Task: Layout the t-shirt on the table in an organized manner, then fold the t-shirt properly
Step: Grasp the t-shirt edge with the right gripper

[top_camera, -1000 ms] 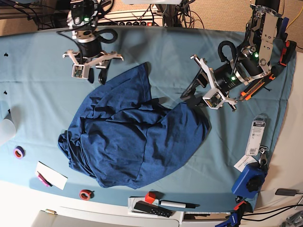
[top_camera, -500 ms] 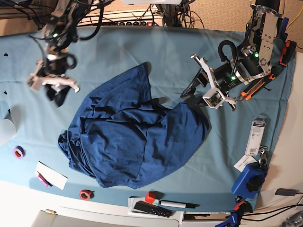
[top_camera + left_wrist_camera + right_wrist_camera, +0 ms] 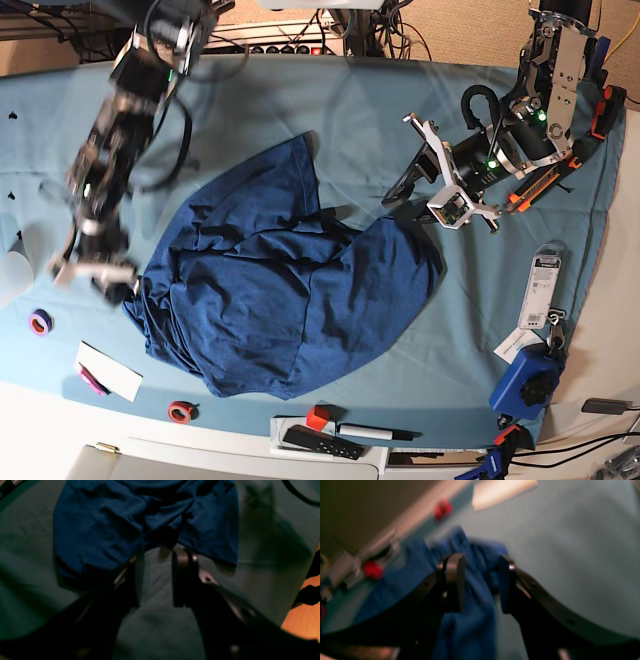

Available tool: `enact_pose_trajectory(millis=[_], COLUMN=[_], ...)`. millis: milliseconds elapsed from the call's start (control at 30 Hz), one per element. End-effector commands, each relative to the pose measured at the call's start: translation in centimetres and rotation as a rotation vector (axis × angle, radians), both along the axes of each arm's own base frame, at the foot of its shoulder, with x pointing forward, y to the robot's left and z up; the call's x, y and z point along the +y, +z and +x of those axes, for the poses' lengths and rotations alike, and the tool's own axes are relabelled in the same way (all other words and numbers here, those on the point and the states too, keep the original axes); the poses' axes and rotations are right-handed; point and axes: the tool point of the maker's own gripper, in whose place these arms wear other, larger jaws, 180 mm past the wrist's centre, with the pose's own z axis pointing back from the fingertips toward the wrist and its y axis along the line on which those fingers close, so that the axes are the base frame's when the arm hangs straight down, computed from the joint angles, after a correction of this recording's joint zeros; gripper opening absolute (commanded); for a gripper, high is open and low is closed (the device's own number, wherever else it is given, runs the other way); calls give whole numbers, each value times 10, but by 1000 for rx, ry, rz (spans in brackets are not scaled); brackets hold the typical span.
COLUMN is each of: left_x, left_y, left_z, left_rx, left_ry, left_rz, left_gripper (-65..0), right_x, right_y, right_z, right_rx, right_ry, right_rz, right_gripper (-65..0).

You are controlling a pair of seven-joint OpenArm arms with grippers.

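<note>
With the t-shirt (image 3: 280, 290) crumpled mid-desk (image 3: 350, 110), my right gripper (image 3: 95, 270) gapes empty at its left edge, my left gripper (image 3: 440, 205) likewise far right; I risk pinching stacked layers.

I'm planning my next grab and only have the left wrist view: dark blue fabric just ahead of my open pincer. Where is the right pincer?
Observer: In the base view, the right pincer is at the t-shirt's opposite edge, across the heap from yours.
Operator: Does it have cloth?
Observer: Its wrist view shows the jaws apart with blue fabric between them. The picture is too blurred to tell whether they touch it.
Operator: Is the shirt lying flat?
Observer: No. It lies bunched on the table, with layers folded over one another.
</note>
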Motion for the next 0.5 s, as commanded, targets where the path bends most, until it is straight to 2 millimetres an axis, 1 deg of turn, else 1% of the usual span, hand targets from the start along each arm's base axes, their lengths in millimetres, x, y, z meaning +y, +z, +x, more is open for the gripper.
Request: enact_pose_trajectory(millis=[0,100,167,233,300,367,467], left_x=[0,0,0,0,0,0,0], left_y=[13,14,14,14,14,14,14], left_z=[4,5,5,5,5,5,5], left_rx=[-39,-41,-41,-41,-41,-41,-41], left_ry=[0,0,0,0,0,0,0], left_rz=[-29,-31,-31,-31,-31,-31,-31], left_gripper=[-454,-454,-454,-454,-454,-454,-454], right_x=[-6,-5,2,10,18,24,24], right_y=[26,24,23,25,24,19,0], right_z=[19,59,84,104,118,126,126], right_rx=[-61,-21,-2,15,49,86,155], right_ry=[-5,19,55,91,114,129,115], right_rz=[-26,8,22,-10,-62,-85,-102], right_gripper=[-425,-425,-425,-425,-425,-425,-425])
